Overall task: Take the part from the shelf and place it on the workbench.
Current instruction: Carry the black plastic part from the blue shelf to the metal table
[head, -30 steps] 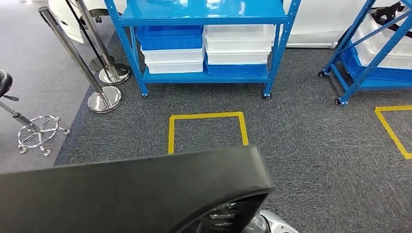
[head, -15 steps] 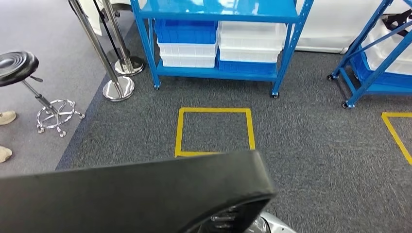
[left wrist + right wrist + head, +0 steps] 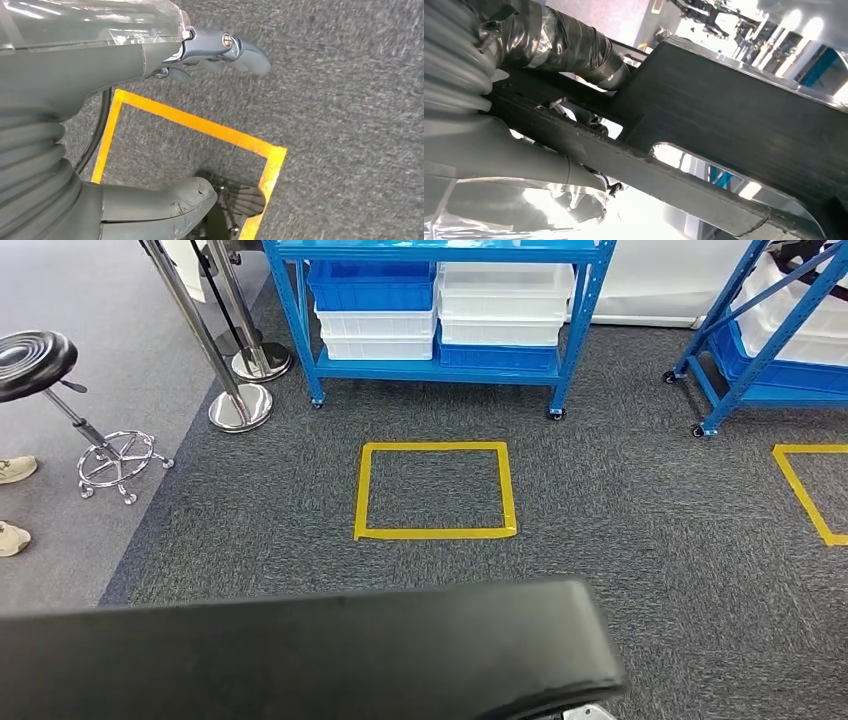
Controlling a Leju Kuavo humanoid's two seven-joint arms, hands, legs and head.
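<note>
The big black part [image 3: 300, 650] sits low across the head view, gripped by the right hand [image 3: 539, 145]; the left hand [image 3: 200, 55] hangs free, fingers apart, above the carpet. Carried one-handed, the part could tilt, slip, or clip the blue shelf [image 3: 440, 370] ahead.

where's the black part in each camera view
head view: the black part spans the bottom edge, in front of the carpet.
right wrist view: the black part crosses the picture, gripped by the right hand.
left wrist view: not in it; the left hand hangs over carpet.
shared landmark: the grey carpet, head and left wrist views.
</note>
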